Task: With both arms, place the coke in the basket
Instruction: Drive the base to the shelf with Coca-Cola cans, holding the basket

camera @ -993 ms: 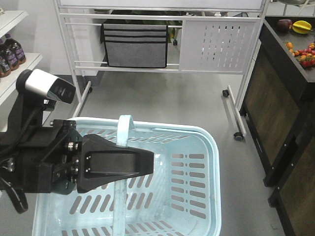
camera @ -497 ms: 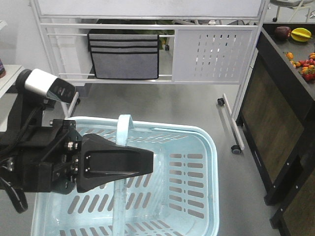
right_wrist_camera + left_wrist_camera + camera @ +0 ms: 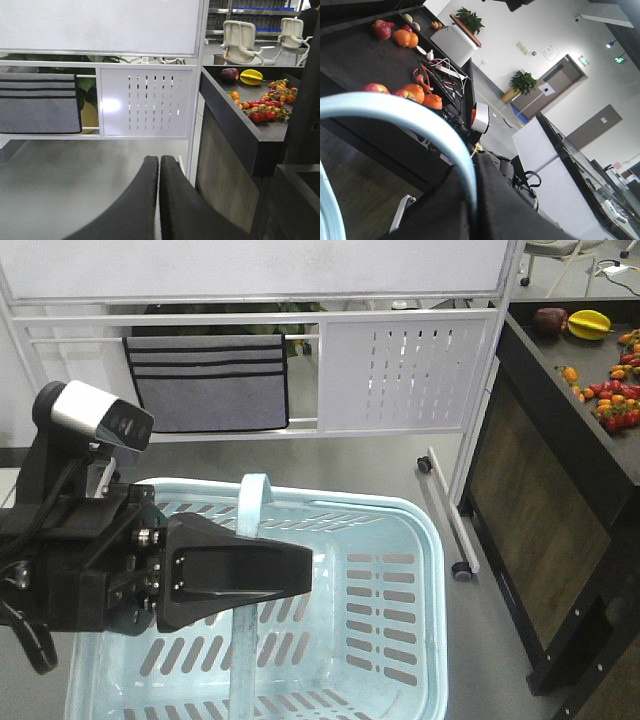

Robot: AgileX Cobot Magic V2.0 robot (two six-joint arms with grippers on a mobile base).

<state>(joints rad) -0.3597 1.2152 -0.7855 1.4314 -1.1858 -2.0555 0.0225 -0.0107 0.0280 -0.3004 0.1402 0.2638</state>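
The light blue basket [image 3: 430,540] fills the lower part of the front view, its inside showing nothing but slotted walls. Its flat swing handle [image 3: 252,502] stands up, and my left gripper [image 3: 305,570] is shut on it. In the left wrist view the pale blue handle [image 3: 420,120] curves down into my left gripper [image 3: 471,170], pinched between the two black fingers. My right gripper [image 3: 159,161] hangs over the grey floor, shut with nothing between its fingers. The coke is out of view in every frame.
A white wheeled rack [image 3: 400,370] with a perforated panel and a grey fabric bag [image 3: 205,380] stands ahead. A black counter [image 3: 560,440] bearing fruit [image 3: 610,390] runs along the right. Bare grey floor lies between the rack and the basket.
The rack, bag and counter have slid leftward in the front view, while the basket and my left arm keep the same place in the frame. The shelf with bottles has left the view.
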